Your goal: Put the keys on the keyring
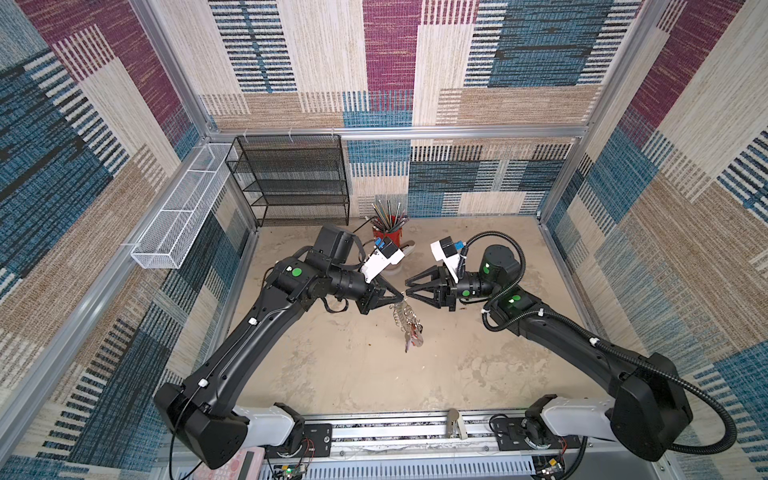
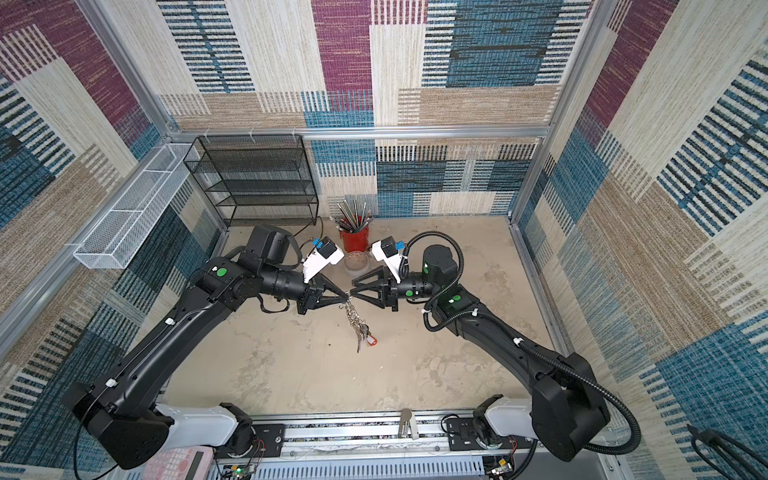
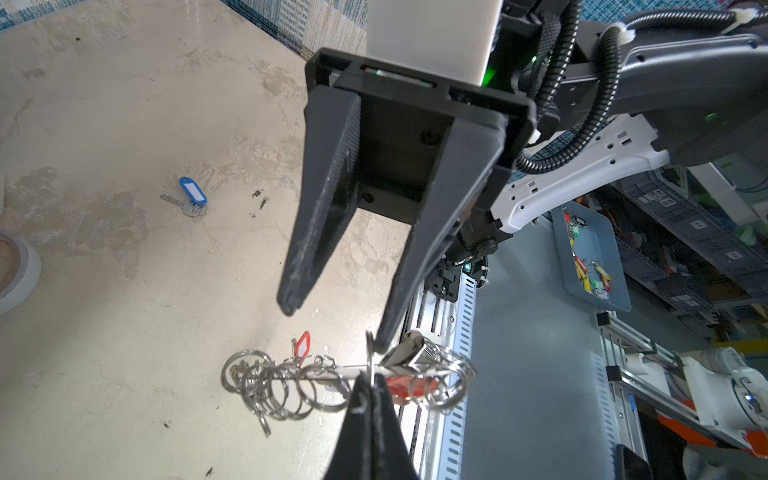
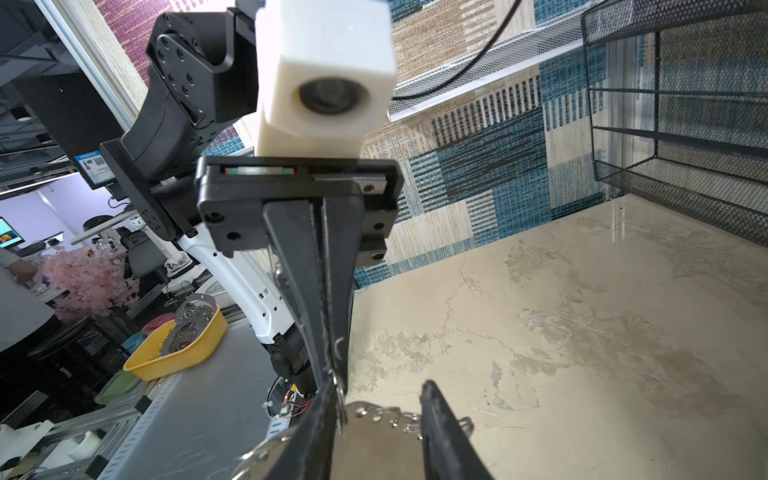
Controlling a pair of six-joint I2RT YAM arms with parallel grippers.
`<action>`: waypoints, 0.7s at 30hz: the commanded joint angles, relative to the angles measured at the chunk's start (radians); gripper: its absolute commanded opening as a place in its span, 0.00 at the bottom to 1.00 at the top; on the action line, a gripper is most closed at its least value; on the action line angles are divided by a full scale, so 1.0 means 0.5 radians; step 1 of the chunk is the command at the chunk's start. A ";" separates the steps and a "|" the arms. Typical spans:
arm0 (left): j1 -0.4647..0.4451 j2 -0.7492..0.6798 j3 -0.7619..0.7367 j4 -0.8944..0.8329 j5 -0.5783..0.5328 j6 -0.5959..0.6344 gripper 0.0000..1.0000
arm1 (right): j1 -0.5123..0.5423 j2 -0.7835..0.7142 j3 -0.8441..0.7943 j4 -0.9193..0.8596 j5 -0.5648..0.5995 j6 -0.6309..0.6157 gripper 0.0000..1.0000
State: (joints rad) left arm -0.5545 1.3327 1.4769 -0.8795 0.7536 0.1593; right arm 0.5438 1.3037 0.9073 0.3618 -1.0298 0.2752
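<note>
Two black robot arms meet tip to tip above a mottled beige worktop [image 1: 332,374].

The left gripper [image 1: 401,296] is clamped shut on the thin edge of the keyring [image 3: 316,371], a flat gray crescent plate fringed with silver split rings. It holds the plate in the air, with the rings dangling below. A silver key with a red plastic tag [image 3: 302,343] hangs among the rings.

The right gripper [image 3: 334,326] has its jaws apart, and one fingertip is right at a ring.

A silver key with a blue plastic tag [image 3: 192,195] lies on the worktop, well apart from both grippers and not yet threaded.

Likely risks:
- The pinch is narrow, so a push from the right fingertip could twist the plate or slip it out of the grip.
- Swaying rings could make the chosen ring hard to catch.

Hard to make out:
- The plate is seen edge-on and the rings overlap, so I cannot tell whether the fingertip touches the ring or only sits beside it.
- The blue-tagged key is hidden in both top views.
- No black-and-white tag can be made out.
</note>
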 commanded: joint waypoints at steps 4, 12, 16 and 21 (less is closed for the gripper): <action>-0.005 -0.034 -0.001 0.047 -0.004 0.044 0.00 | 0.016 0.016 -0.010 -0.014 -0.004 -0.042 0.32; -0.005 -0.027 -0.003 0.046 0.014 0.044 0.00 | 0.043 0.022 -0.008 -0.005 -0.028 -0.047 0.29; -0.005 -0.025 -0.012 0.053 0.012 0.034 0.00 | 0.051 0.023 -0.007 0.000 -0.037 -0.048 0.16; -0.005 -0.032 -0.043 0.100 -0.007 -0.015 0.00 | 0.054 0.016 -0.029 0.038 -0.009 -0.018 0.00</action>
State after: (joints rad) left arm -0.5556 1.3216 1.4654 -0.8734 0.7208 0.1593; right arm 0.5701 1.3136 0.8997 0.3500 -1.0554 0.2573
